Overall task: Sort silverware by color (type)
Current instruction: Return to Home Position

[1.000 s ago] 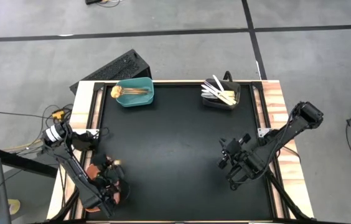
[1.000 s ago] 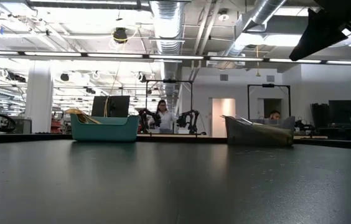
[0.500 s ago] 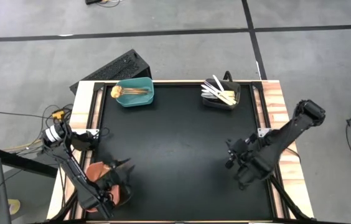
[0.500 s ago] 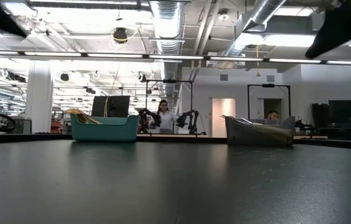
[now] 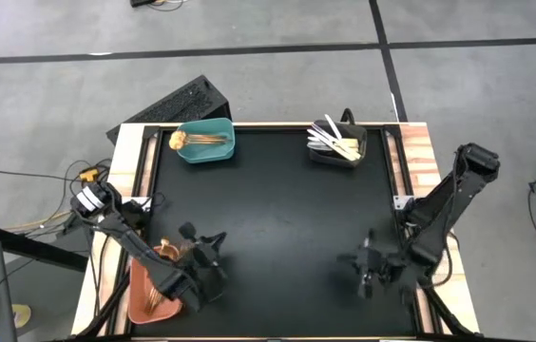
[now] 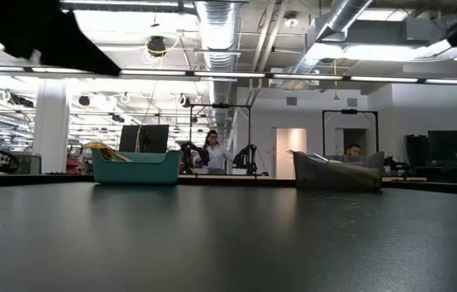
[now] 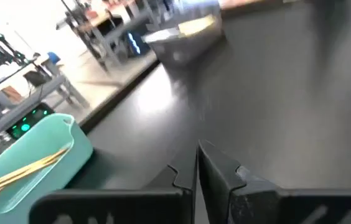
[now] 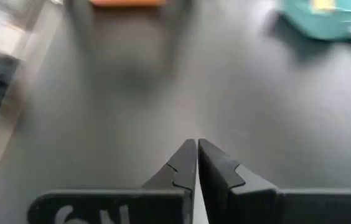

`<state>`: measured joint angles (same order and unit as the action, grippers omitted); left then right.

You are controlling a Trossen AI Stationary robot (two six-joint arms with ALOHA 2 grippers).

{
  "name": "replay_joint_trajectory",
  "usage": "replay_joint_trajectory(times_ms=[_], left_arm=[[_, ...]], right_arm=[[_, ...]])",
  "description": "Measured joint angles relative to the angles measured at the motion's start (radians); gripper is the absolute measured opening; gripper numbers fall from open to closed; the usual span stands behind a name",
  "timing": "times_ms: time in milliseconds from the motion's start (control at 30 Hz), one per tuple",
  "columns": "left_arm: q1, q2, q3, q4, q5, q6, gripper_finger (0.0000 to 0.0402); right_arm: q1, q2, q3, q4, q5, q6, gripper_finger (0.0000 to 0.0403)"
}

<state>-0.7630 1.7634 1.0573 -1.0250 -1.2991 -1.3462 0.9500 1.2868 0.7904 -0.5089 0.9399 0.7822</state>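
Note:
Gold silverware lies in the teal bin at the far left. Silver-white silverware lies in the black bin at the far right. Copper silverware lies in the orange bin at the near left corner. My left gripper is shut and empty above the mat, just right of the orange bin; its fingers point toward the far bins. My right gripper is shut and empty near the table's near right, its fingers above the bare mat.
The black mat between the bins is bare. Wooden rails edge the table's left and right sides. In the low view the teal bin and the black bin stand at the far edge; people stand in the room behind.
My left gripper has swung from over the orange bin toward the table's right, which uncovers the bin. My right gripper has drawn back toward the table's near edge.

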Motion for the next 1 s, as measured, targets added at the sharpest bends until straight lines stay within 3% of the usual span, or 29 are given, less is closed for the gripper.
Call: replay_joint_trajectory(times_ms=[100, 200, 300, 367, 500, 600, 733, 833, 933, 1000], left_arm=[[0.066, 0.0, 0.0, 0.154, 0.102, 0.27, 0.0004], [0.14, 0.0, 0.0, 0.358, 0.235, 0.59, 0.0001], [0.203, 0.0, 0.0, 0.543, 0.356, 0.847, 0.0], [0.234, -0.001, -0.001, 0.631, 0.379, 0.943, 0.0], [0.292, -0.062, -0.104, 0.79, 0.392, 0.982, 0.0], [0.324, -0.166, -0.277, 1.037, 0.468, 1.004, 0.0], [0.349, -0.364, -0.529, 1.454, 0.606, 1.128, 0.0], [0.372, -0.531, -0.682, 1.634, 0.654, 1.201, 0.0], [0.389, -0.701, -0.783, 1.672, 0.66, 1.227, 0.0], [0.399, -0.804, -0.832, 1.674, 0.637, 1.242, 0.0]], right_arm=[[-0.068, -0.02, -0.153, 0.468, -0.146, -0.231, 0.0029], [-0.164, -0.018, -0.276, 0.869, -0.398, -0.454, 0.0019], [-0.255, -0.028, -0.331, 1.004, -0.577, -0.556, 0.002], [-0.295, -0.061, -0.339, 0.965, -0.585, -0.571, 0.0027], [-0.315, -0.152, -0.338, 0.803, -0.57, -0.521, 0.0031], [-0.274, -0.23, -0.337, 0.744, -0.525, -0.514, 0.0021], [-0.208, -0.317, -0.338, 0.69, -0.368, -0.595, 0.0022], [-0.211, -0.36, -0.34, 0.704, -0.301, -0.647, 0.004], [-0.259, -0.385, -0.414, 0.898, -0.34, -0.719, 0.0049], [-0.323, -0.379, -0.497, 1.146, -0.478, -0.777, 0.0051]])
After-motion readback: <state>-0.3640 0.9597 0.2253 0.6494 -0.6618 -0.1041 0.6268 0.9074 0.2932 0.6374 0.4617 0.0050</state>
